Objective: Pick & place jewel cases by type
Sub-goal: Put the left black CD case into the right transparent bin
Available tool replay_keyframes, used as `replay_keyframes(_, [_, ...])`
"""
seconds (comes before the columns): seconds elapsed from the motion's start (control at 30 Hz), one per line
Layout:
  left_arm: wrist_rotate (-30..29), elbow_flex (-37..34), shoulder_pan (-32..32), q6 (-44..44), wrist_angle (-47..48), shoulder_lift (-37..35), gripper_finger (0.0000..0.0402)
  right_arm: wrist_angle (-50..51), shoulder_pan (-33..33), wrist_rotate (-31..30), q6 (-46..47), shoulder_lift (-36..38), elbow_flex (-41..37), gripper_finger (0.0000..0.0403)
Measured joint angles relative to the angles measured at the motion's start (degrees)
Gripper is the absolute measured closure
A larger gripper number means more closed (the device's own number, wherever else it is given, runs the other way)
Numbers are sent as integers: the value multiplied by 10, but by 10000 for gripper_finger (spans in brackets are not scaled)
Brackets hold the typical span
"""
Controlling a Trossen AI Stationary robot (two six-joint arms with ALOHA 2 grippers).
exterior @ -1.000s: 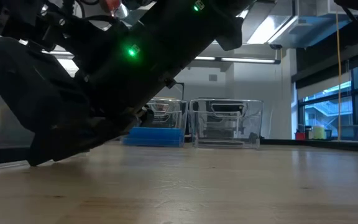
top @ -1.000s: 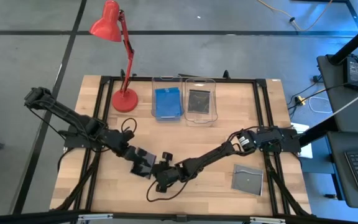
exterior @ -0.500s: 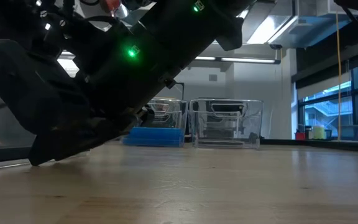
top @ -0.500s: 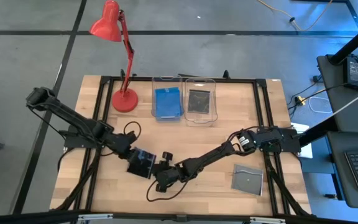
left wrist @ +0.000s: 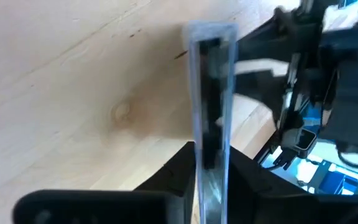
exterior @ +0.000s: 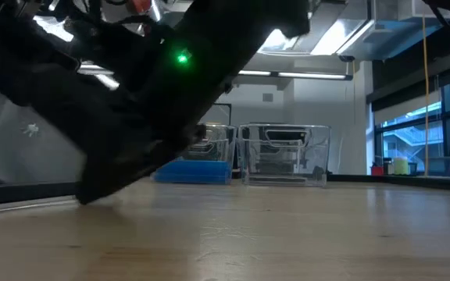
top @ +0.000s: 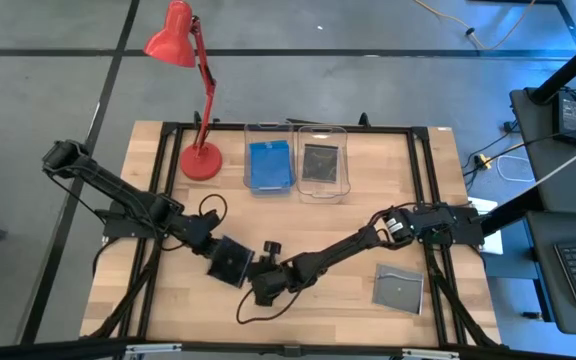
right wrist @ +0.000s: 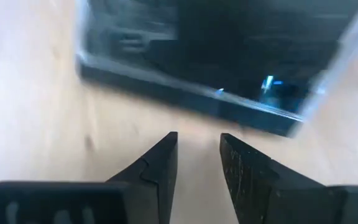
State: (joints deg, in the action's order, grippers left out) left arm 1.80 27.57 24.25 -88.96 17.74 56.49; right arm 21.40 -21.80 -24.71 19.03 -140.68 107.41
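Left gripper (top: 220,257) clamped on grey case (top: 230,262), edge-on between my fingers for carrying. Right gripper (top: 265,275) just beside it, fingers apart, empty.

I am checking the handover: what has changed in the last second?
The left gripper, shut on a smoky jewel case, sank slightly beside the right gripper, which is open. The grey case, blue bin and dark bin stayed.

My left hand (left wrist: 211,180) pinches a smoky jewel case (left wrist: 211,106) edge-on above the wooden bench (left wrist: 73,93); the other arm (left wrist: 316,68) sits just beyond.
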Motion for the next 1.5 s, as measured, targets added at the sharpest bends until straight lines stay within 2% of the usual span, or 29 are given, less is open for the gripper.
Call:
replay_keyframes(0.13, [-8, 0, 0, 16, 0, 0, 364, 108, -5, 13, -5, 27, 14, 276])
replay_keyframes(0.2, [-9, 0, 0, 30, -3, 0, 370, 153, -11, 25, -39, 51, 14, 276])
replay_keyframes(0.4, [-18, 0, 0, 90, -34, 0, 373, 216, -31, 39, -67, 127, 8, 276])
replay_keyframes(0.57, [-43, 0, 0, 162, -119, 0, 373, 234, -36, 46, -44, 220, 0, 276])
replay_keyframes(0.67, [-56, 0, 0, 229, -199, 0, 374, 235, -39, 70, -29, 271, -1, 276])
replay_keyframes(0.87, [-80, 0, 0, 397, -371, 0, 372, 227, -43, 69, -25, 353, -1, 276])
replay_keyframes(1.03, [-85, 0, 0, 547, -447, 0, 371, 177, -42, 79, 2, 388, 4, 275])
replay_keyframes(1.07, [-88, 0, 0, 567, -452, 0, 371, 163, -42, 76, 7, 390, 4, 273])
replay_keyframes(1.17, [-111, 0, 0, 606, -453, 0, 371, 141, -43, 15, 33, 389, 4, 266])
replay_keyframes(1.33, [-117, 0, 0, 628, -451, 0, 371, 144, -42, -62, 4, 389, 3, 263])
replay_keyframes(1.4, [-117, 0, 0, 628, -447, 0, 371, 143, -42, -75, 29, 389, 3, 263])
replay_keyframes(1.5, [-117, 0, 0, 629, -442, 0, 371, 143, -40, -60, 61, 386, 4, 256])
